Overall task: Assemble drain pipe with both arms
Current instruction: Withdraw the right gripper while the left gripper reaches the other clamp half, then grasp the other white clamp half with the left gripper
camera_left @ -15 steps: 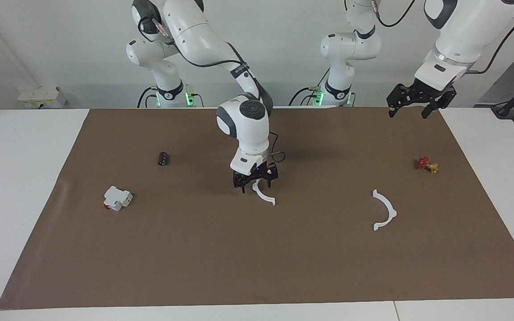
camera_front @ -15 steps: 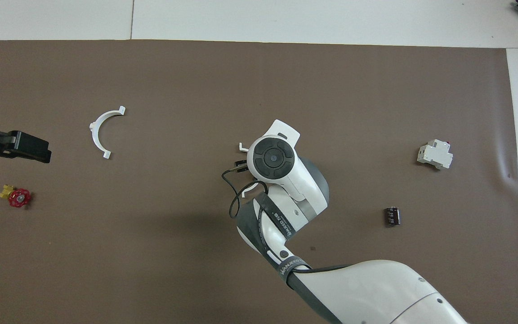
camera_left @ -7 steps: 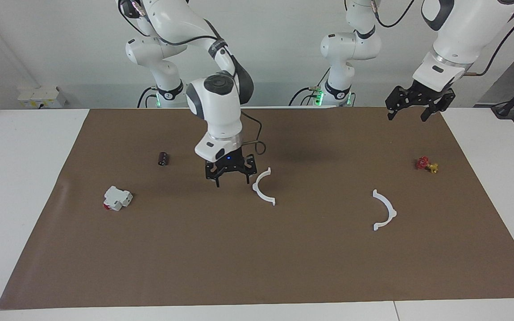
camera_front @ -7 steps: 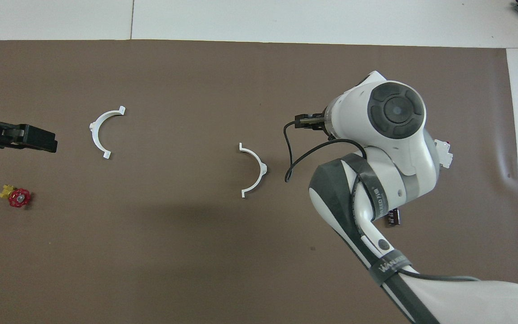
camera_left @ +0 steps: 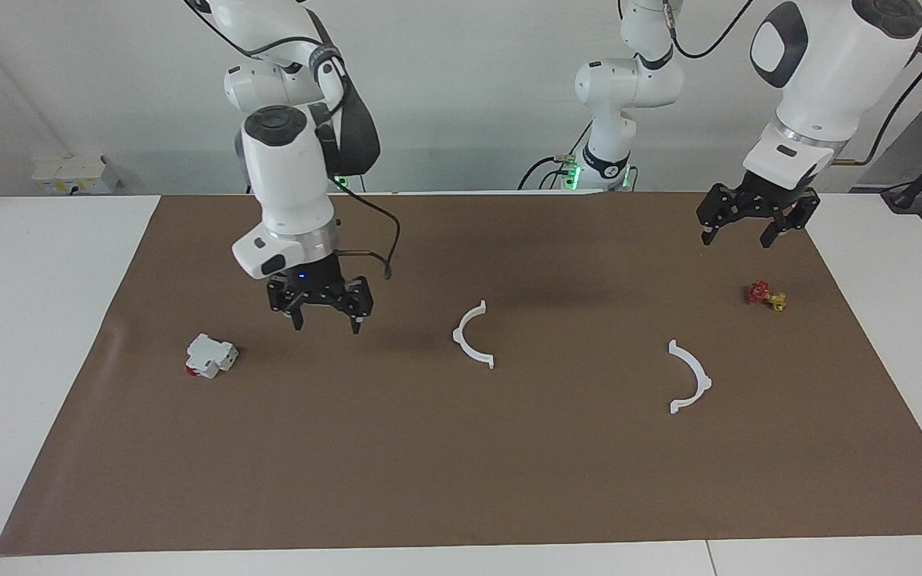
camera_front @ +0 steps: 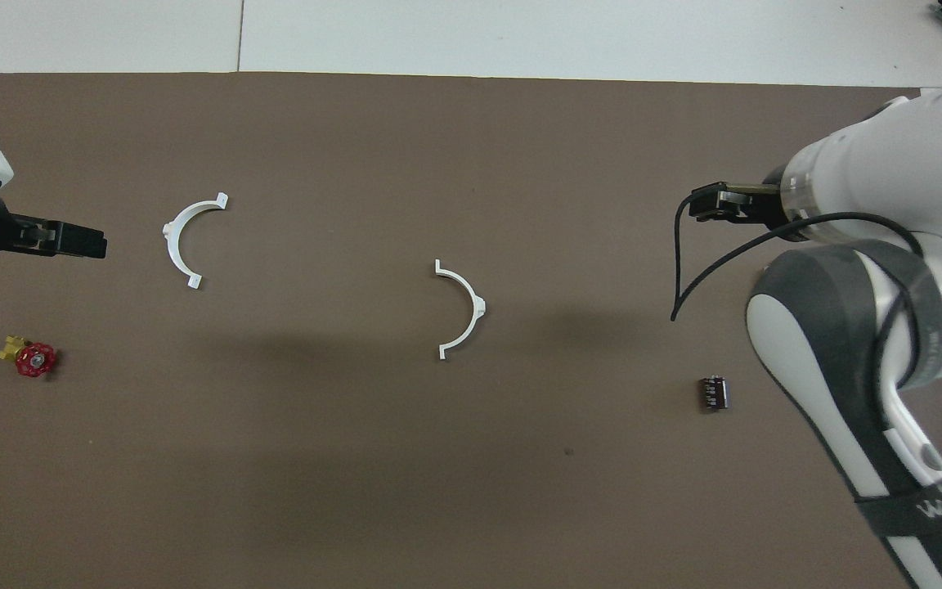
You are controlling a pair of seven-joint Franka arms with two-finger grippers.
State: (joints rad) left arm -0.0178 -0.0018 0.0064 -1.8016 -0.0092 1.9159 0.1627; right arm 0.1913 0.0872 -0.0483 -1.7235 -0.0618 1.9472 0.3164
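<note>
In the facing view, my right gripper (camera_left: 325, 314) is hanging in the air over the brown mat (camera_left: 461, 480) toward my right arm's end of the table, its black fingers spread wide and holding nothing. Just beside it on the mat, farther from me, the white blocky part with a red end (camera_left: 210, 355) is lying. One thin white plastic half-ring arc (camera_left: 473, 335) is resting flat near the middle of the mat, apart from my right gripper, and the second white half-ring arc (camera_left: 689, 377) is lying well apart from it toward my left arm's end, so the two halves of the drain pipe are not joined. My left gripper (camera_left: 757, 214) is hovering above the mat's edge nearest me, fingers parted and empty, while a small red and yellow valve piece (camera_left: 765, 295) is sitting on the mat under and a little farther out from it. In the overhead view, my right gripper (camera_front: 720, 204) is showing only partly from under the wrist, above a small dark cylinder (camera_front: 714, 392) that lies nearer me. The middle arc (camera_front: 464, 309) and the other arc (camera_front: 186, 239) are curving away from each other. My left gripper (camera_front: 70, 243) is poking in at the mat's edge, over bare mat between the valve piece (camera_front: 29, 357) and that arc.
</note>
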